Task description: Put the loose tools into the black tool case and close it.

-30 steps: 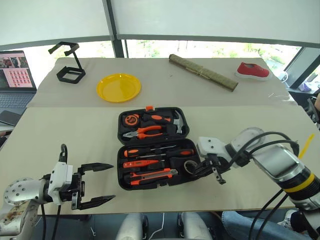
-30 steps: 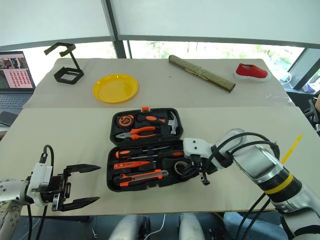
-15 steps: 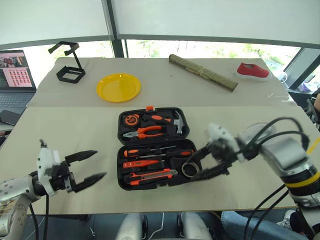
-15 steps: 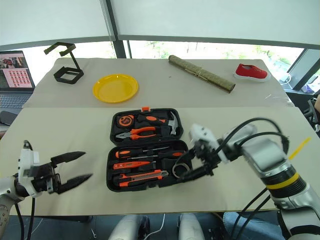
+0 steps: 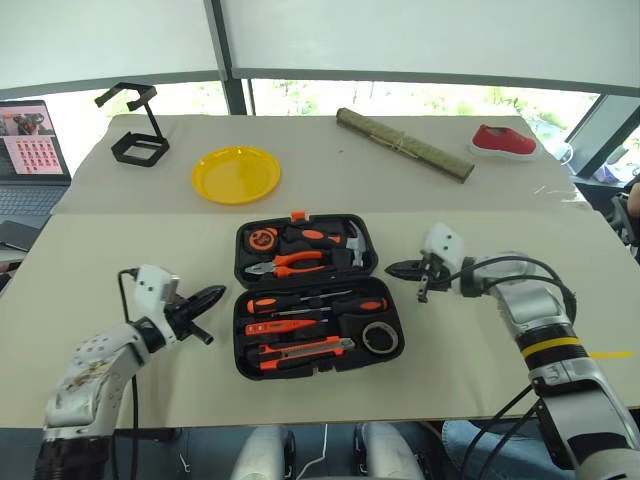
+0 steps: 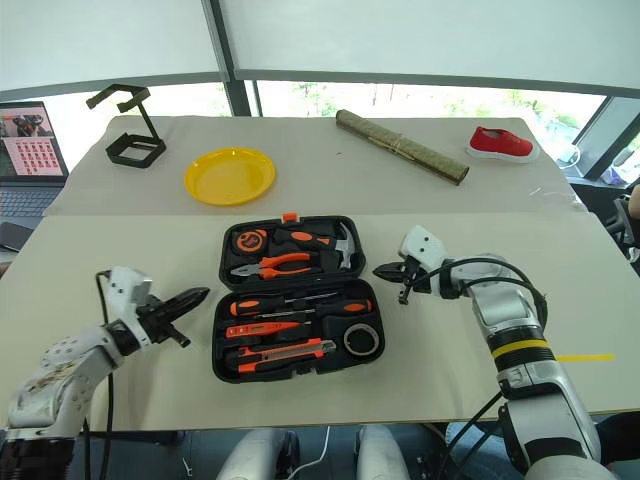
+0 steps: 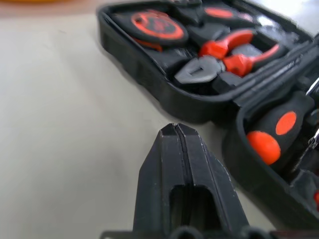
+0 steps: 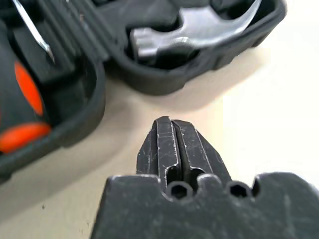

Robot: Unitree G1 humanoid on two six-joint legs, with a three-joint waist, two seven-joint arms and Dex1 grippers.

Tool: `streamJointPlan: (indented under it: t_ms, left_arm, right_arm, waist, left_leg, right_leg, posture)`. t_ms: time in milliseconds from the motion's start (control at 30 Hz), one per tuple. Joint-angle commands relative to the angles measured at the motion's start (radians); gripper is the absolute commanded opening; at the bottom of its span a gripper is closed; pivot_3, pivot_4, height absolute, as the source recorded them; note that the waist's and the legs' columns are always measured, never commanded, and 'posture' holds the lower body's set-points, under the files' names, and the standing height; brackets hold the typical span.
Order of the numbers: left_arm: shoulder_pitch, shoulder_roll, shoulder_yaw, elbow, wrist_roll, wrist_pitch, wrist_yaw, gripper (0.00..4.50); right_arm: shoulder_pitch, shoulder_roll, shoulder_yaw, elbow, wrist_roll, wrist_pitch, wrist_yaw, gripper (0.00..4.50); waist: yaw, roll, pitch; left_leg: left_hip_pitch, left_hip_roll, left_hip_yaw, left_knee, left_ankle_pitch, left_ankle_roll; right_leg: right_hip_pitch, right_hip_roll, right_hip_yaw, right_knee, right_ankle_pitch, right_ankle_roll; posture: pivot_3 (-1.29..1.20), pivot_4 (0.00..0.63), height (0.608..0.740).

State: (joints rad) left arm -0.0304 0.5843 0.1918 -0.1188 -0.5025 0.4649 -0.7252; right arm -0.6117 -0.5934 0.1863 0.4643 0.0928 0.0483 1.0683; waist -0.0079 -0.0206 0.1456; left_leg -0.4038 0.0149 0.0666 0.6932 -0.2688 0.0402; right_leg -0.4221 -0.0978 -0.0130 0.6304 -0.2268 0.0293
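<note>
The black tool case (image 5: 240, 335) lies open in the middle of the table. Its near half holds an orange-and-black screwdriver (image 5: 312, 304), a small orange tester (image 5: 288, 326), the utility knife (image 5: 305, 351) and the grey tape roll (image 5: 380, 337). My left gripper (image 5: 212, 295) is shut and empty, its tip just off the case's left edge near the hinge (image 7: 175, 130). On the other side my right gripper (image 5: 395, 268) is also shut and empty, pointing at the case's right edge beside the hammer (image 8: 199, 30).
The case's far half holds a tape measure (image 5: 264, 239), orange-handled pliers (image 5: 295, 263) and the hammer (image 5: 355, 243). Farther back are a yellow plate (image 5: 237, 174), a black wire stand (image 5: 135, 140), a rolled mat (image 5: 405, 144) and a red shoe (image 5: 505, 140). A laptop (image 5: 30, 150) sits far left.
My right gripper opened off the tape roll, left it in the case, moved up beside the case's right edge and shut. My left gripper shut and moved in toward the case's left edge.
</note>
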Motion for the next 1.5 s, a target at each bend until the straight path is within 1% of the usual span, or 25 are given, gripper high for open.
streamJointPlan:
  t_ms: [33, 233, 367, 467, 567, 667, 700, 733, 767, 833, 867, 900, 933, 967, 1000, 1033, 1067, 1133, 1200, 1300, 1433, 1500]
  left_arm:
    - [-0.031, -0.008, -0.034, 0.012, 0.023, -0.012, -0.014, 0.00]
    - [-0.068, -0.026, -0.070, 0.016, 0.020, -0.012, -0.048, 0.00]
    - [-0.055, -0.021, -0.075, 0.005, 0.015, -0.019, -0.087, 0.00]
    - [-0.032, -0.004, -0.070, 0.002, 0.025, -0.022, -0.104, 0.00]
    - [-0.008, 0.009, -0.036, -0.005, 0.022, -0.033, -0.104, 0.00]
    - [0.005, 0.016, 0.022, -0.026, -0.022, -0.015, -0.106, 0.00]
    - [0.015, 0.053, 0.045, -0.040, -0.033, 0.050, -0.095, 0.00]
    - [0.023, 0.095, 0.057, -0.045, -0.026, 0.116, -0.078, 0.51]
    - [0.028, 0.126, 0.061, -0.049, -0.021, 0.164, -0.064, 0.72]
    - [0.033, 0.179, 0.089, -0.074, -0.073, 0.258, -0.078, 1.46]
    - [0.032, 0.207, 0.112, -0.087, -0.115, 0.318, -0.092, 1.81]
    - [0.021, 0.260, 0.122, -0.095, -0.161, 0.423, -0.110, 2.15]
    - [0.007, 0.297, 0.128, -0.101, -0.198, 0.496, -0.126, 2.50]
    - [-0.005, 0.321, 0.131, -0.103, -0.222, 0.544, -0.133, 2.83]
    - [-0.037, 0.337, 0.125, -0.097, -0.233, 0.596, -0.117, 3.21]
    - [-0.093, 0.329, 0.125, -0.080, -0.250, 0.634, -0.090, 3.52]
    - [-0.136, 0.323, 0.124, -0.065, -0.261, 0.665, -0.069, 3.90]
    - [-0.260, 0.288, 0.107, -0.018, -0.278, 0.751, -0.014, 4.50]
    - [-0.330, 0.268, 0.077, 0.002, -0.271, 0.801, 0.018, 4.50]
    - [-0.416, 0.212, 0.033, 0.039, -0.220, 0.816, 0.094, 4.50]
    - [-0.461, 0.160, -0.018, 0.062, -0.163, 0.796, 0.158, 4.50]
    - [-0.463, 0.152, -0.034, 0.063, -0.140, 0.777, 0.170, 4.50]
  right_arm:
    - [-0.001, 0.023, 0.006, -0.037, 0.006, -0.026, 0.029, 0.06]
    - [0.061, 0.026, 0.016, -0.190, 0.044, 0.058, 0.094, 0.06]
    - [0.120, 0.008, 0.012, -0.308, 0.058, 0.139, 0.101, 0.06]
    - [0.150, -0.002, -0.003, -0.340, 0.049, 0.164, 0.083, 0.06]
    - [0.168, -0.025, -0.034, -0.329, 0.034, 0.151, 0.063, 0.06]
    - [0.164, -0.053, -0.075, -0.311, 0.051, 0.169, 0.056, 0.06]
    - [0.159, -0.079, -0.097, -0.316, 0.072, 0.206, 0.073, 0.06]
    - [0.154, -0.103, -0.113, -0.325, 0.092, 0.238, 0.091, 0.59]
    - [0.152, -0.118, -0.121, -0.335, 0.105, 0.259, 0.102, 0.82]
    - [0.138, -0.122, -0.150, -0.352, 0.146, 0.316, 0.086, 1.46]
    - [0.123, -0.127, -0.166, -0.380, 0.186, 0.401, 0.082, 1.81]
    - [0.102, -0.141, -0.169, -0.432, 0.235, 0.526, 0.086, 2.10]
    - [0.082, -0.151, -0.170, -0.483, 0.273, 0.635, 0.081, 2.53]
    - [0.067, -0.158, -0.169, -0.518, 0.297, 0.707, 0.075, 2.79]
    - [0.035, -0.175, -0.141, -0.550, 0.304, 0.818, 0.062, 3.15]
    - [-0.012, -0.167, -0.126, -0.567, 0.319, 0.925, 0.030, 3.46]
    - [-0.047, -0.160, -0.115, -0.578, 0.331, 1.005, 0.005, 3.83]
    - [-0.122, -0.123, -0.087, -0.553, 0.334, 1.113, -0.048, 4.48]
    - [-0.163, -0.110, -0.042, -0.524, 0.304, 1.152, -0.091, 4.48]
    - [-0.227, -0.071, 0.019, -0.439, 0.258, 1.208, -0.174, 4.48]
    - [-0.261, -0.037, 0.073, -0.362, 0.218, 1.201, -0.233, 4.48]
    - [-0.270, -0.026, 0.085, -0.349, 0.213, 1.199, -0.243, 4.48]
  waist:
    - [-0.005, 0.000, 0.000]
    - [-0.004, 0.000, 0.000]
    - [-0.001, 0.000, 0.000]
    - [-0.002, 0.000, 0.000]
    - [-0.003, 0.000, 0.000]
    - [-0.003, 0.000, 0.000]
    - [-0.003, 0.000, 0.000]
    - [-0.002, 0.000, 0.000]
    - [-0.003, 0.000, 0.000]
    - [-0.003, 0.000, 0.000]
    - [-0.004, 0.000, 0.000]
    - [-0.005, 0.000, 0.000]
    - [-0.007, 0.000, 0.001]
    - [-0.008, 0.000, 0.001]
    - [-0.007, 0.000, 0.001]
    - [-0.006, 0.001, 0.001]
    - [-0.005, 0.000, 0.001]
    - [0.000, 0.000, 0.002]
    - [0.004, -0.001, 0.002]
    - [0.005, -0.002, 0.001]
    - [0.003, -0.003, 0.002]
    - [0.001, -0.003, 0.002]
  left_leg:
    - [0.000, 0.000, 0.000, 0.000, 0.000, 0.000]
    - [0.000, 0.000, 0.000, 0.000, 0.000, 0.000]
    - [-0.001, 0.000, -0.001, 0.000, 0.000, 0.000]
    - [-0.001, 0.000, -0.001, 0.000, -0.001, 0.001]
    - [0.000, 0.000, -0.001, 0.000, -0.001, 0.001]
    - [0.000, 0.000, -0.001, 0.000, -0.001, 0.001]
    - [0.000, 0.000, -0.001, 0.000, -0.001, 0.001]
    - [0.000, 0.000, -0.001, 0.000, -0.001, 0.001]
    - [-0.001, 0.000, -0.001, 0.000, -0.001, 0.001]
    - [0.000, 0.000, -0.001, 0.000, -0.001, 0.001]
    - [0.000, 0.000, -0.001, 0.000, -0.001, 0.001]
    - [0.000, 0.000, -0.001, 0.000, -0.001, 0.001]
    - [0.000, 0.000, -0.001, 0.000, -0.001, 0.001]
    - [0.000, 0.001, -0.001, 0.000, 0.000, 0.000]
    - [0.000, 0.001, -0.001, 0.000, 0.000, 0.000]
    - [0.000, 0.001, -0.002, 0.000, 0.000, 0.000]
    - [0.000, 0.001, -0.002, 0.000, 0.000, 0.000]
    - [0.000, 0.000, -0.003, 0.000, 0.000, -0.001]
    - [0.000, 0.000, -0.003, 0.001, 0.000, -0.001]
    - [-0.001, -0.001, -0.003, 0.001, 0.000, 0.000]
    - [-0.005, -0.002, -0.002, 0.001, 0.001, -0.001]
    - [-0.005, -0.002, -0.002, 0.001, 0.001, -0.002]
  right_leg:
    - [0.000, 0.000, 0.000, 0.000, 0.000, 0.000]
    - [0.000, 0.000, 0.000, 0.000, 0.000, 0.000]
    - [0.000, -0.001, 0.000, 0.000, 0.000, 0.000]
    - [0.000, -0.001, 0.000, 0.000, 0.000, 0.000]
    - [0.000, -0.001, 0.000, 0.000, 0.000, 0.000]
    - [0.000, -0.001, 0.000, -0.001, 0.000, 0.000]
    - [0.000, -0.001, 0.000, -0.001, 0.000, 0.000]
    - [0.000, -0.001, 0.000, 0.000, 0.000, 0.000]
    - [0.000, -0.001, 0.000, 0.000, 0.000, 0.000]
    - [0.000, -0.001, 0.000, 0.000, 0.000, 0.000]
    - [0.000, -0.001, 0.000, 0.000, 0.000, 0.000]
    - [0.000, -0.001, 0.000, 0.000, 0.000, 0.000]
    - [0.000, -0.001, 0.000, 0.000, 0.000, 0.000]
    - [-0.001, 0.000, 0.000, 0.001, 0.000, -0.001]
    - [-0.001, -0.001, 0.000, 0.001, 0.000, -0.001]
    - [-0.002, 0.000, 0.000, 0.001, 0.000, -0.001]
    - [-0.002, -0.001, 0.000, 0.001, 0.000, -0.001]
    - [-0.001, -0.001, -0.001, 0.001, 0.000, -0.001]
    - [0.000, 0.000, -0.001, 0.001, 0.000, -0.001]
    - [0.000, 0.000, -0.001, 0.001, 0.000, -0.001]
    - [-0.003, 0.001, -0.001, 0.001, 0.001, 0.000]
    - [-0.003, 0.001, 0.000, 0.001, 0.001, 0.000]
  posture:
    - [0.00, 0.150, 0.740]
    - [0.00, 0.150, 0.740]
    - [0.00, 0.150, 0.740]
    - [0.00, 0.150, 0.740]
    - [0.00, 0.150, 0.740]
    - [0.00, 0.150, 0.740]
    - [0.00, 0.150, 0.740]
    - [0.00, 0.150, 0.740]
    - [0.00, 0.150, 0.740]
    - [0.00, 0.150, 0.740]
    - [0.00, 0.150, 0.740]
    - [0.00, 0.150, 0.740]
    - [0.00, 0.150, 0.740]
    - [0.00, 0.150, 0.740]
    - [0.00, 0.150, 0.740]
    - [0.00, 0.150, 0.740]
    - [0.00, 0.150, 0.740]
    - [0.00, 0.150, 0.740]
    - [0.00, 0.150, 0.740]
    - [0.00, 0.150, 0.740]
    - [0.00, 0.150, 0.740]
    - [0.00, 0.150, 0.740]
